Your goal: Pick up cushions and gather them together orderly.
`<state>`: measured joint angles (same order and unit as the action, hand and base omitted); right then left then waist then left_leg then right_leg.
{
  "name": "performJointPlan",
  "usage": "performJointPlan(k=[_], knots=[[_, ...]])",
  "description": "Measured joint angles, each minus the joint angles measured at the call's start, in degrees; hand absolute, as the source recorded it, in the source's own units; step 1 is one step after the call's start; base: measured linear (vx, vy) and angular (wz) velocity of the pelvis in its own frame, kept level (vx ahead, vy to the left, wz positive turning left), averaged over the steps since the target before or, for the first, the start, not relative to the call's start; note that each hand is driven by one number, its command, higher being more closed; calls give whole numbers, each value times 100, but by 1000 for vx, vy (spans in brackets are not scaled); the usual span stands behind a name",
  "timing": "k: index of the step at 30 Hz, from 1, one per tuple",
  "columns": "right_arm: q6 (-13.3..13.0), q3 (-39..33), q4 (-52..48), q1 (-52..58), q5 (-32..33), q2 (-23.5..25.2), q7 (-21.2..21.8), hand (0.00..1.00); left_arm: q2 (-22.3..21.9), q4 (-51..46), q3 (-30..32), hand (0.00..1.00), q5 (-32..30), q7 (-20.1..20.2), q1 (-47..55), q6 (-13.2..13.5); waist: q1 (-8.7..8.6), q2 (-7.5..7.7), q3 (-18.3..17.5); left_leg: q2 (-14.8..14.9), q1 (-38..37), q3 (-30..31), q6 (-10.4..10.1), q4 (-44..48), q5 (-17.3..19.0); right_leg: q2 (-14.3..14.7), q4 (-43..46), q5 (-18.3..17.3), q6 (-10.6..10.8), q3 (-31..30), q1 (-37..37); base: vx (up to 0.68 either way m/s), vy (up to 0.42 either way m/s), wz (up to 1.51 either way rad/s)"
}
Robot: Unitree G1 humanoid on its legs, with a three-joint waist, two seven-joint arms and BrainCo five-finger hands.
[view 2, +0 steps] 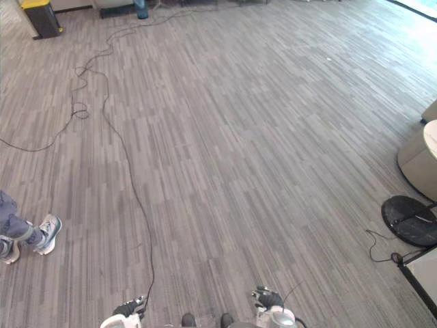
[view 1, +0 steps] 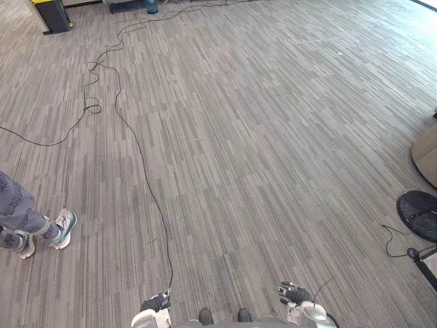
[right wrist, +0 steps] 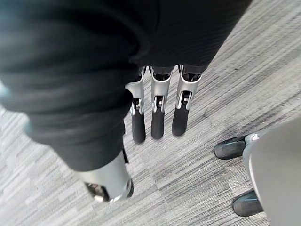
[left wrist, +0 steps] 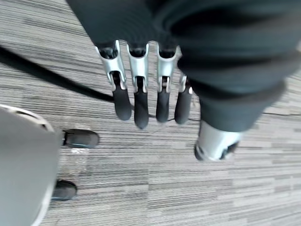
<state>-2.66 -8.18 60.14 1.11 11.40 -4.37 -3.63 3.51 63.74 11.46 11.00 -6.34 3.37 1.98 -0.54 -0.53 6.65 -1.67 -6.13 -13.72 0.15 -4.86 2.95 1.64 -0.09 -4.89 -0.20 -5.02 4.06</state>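
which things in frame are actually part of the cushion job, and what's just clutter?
Job:
- left hand, open, holding nothing
- right hand, open, holding nothing

Clutter:
- person's shoes, at the robot's left
- dark bin with yellow top, far left
- round black base, at the right
- beige furniture, at the right edge

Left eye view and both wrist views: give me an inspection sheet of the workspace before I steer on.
Surface: grey striped carpet floor.
Job's things: cushions, nothing seen.
Clutter: round black base on the floor at the right.
Hands: left hand and right hand hang over the carpet, fingers straight, holding nothing.
Cables: thin black cable lies beside the round black base.
Surroundings: person's legs in sneakers at the left; beige furniture at the right edge; black-and-yellow object far off at the left.
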Motion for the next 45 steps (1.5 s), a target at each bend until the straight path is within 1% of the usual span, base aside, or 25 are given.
performJointPlan(k=[4, 10, 15, 28, 37, 40, 41, 42, 43, 44, 45], knots=[[46, -358, 216, 2, 53, 79, -95, 0, -32, 7, 64, 0, -82, -8, 14, -8, 11, -48, -30, -13, -21, 39, 24, -100, -82, -6, -2, 0, 0, 65, -6, -16, -19, 5], [52, -728, 354, 4, 38, 168, -141, 0, -43, 9, 63, 0, -82, -16, 12, -5, 13, -50, -31, -22, -5, 163, 19, -104, -109, -15, -22, -1, 1, 179, 24, -1, -26, 11], [109, -982, 449, -2, -5, 192, -146, 0, -44, 9, 27, 0, -90, -4, 8, -2, 19, -48, -29, -46, -5, 341, 19, -123, -131, -48, -120, -5, 5, 391, 135, 14, -32, 20], [119, -1194, 602, -15, -3, 192, -141, 0, 6, 8, -399, 0, -304, 30, -20, 10, 16, -44, -22, -93, -10, 540, 30, -140, -141, -100, -139, -60, 87, 626, 260, 7, -23, 9], [136, -1358, 600, -43, 44, 196, -80, 0, 7, -1, -414, 0, -305, 51, -60, 15, 13, -68, 88, -99, 21, 627, 31, -141, -145, -106, -139, -76, 92, 692, 246, -6, -19, 3], [142, -1405, 585, -56, 117, 198, -80, 0, -14, -20, -372, 0, -304, 68, -104, 13, 4, -62, 143, -110, 161, 673, 30, -140, -173, -128, 3, -186, 46, 817, 84, -2, -28, 18], [139, -1412, 576, -59, 198, 200, -80, 0, -30, -62, -334, 0, -301, 86, -121, 14, 5, -56, 171, -110, 224, 696, 28, -105, -175, -141, 191, -295, 21, 866, -51, 51, -30, 23], [133, -1445, 547, -58, 265, 221, -78, 0, -25, -129, -286, 0, -303, 104, -136, 7, 3, -31, 244, -128, 295, 754, -6, 22, -127, -180, 398, -431, 16, 944, -129, 50, -33, 28], [133, -1468, 500, -55, 275, 233, -78, 0, -26, -131, -229, 0, -303, 116, -149, 4, -2, -14, 262, -132, 370, 771, -18, 164, -54, -206, 468, -473, 25, 985, -155, 59, -32, 36], [140, -1476, 363, 1, 275, 333, -74, 0, -35, -231, -107, 0, -305, 140, -154, -1, 7, 63, 324, -122, 654, 626, -103, 827, 241, -285, 651, -586, -1, 1032, -202, 41, -62, 36], [131, -1484, 310, 6, 329, 396, -68, 0, -38, -377, 37, 0, -301, 160, -143, 3, 35, 137, 409, -55, 1083, 295, -203, 1818, 474, -371, 802, -681, -29, 1101, -181, 44, -67, 30]])
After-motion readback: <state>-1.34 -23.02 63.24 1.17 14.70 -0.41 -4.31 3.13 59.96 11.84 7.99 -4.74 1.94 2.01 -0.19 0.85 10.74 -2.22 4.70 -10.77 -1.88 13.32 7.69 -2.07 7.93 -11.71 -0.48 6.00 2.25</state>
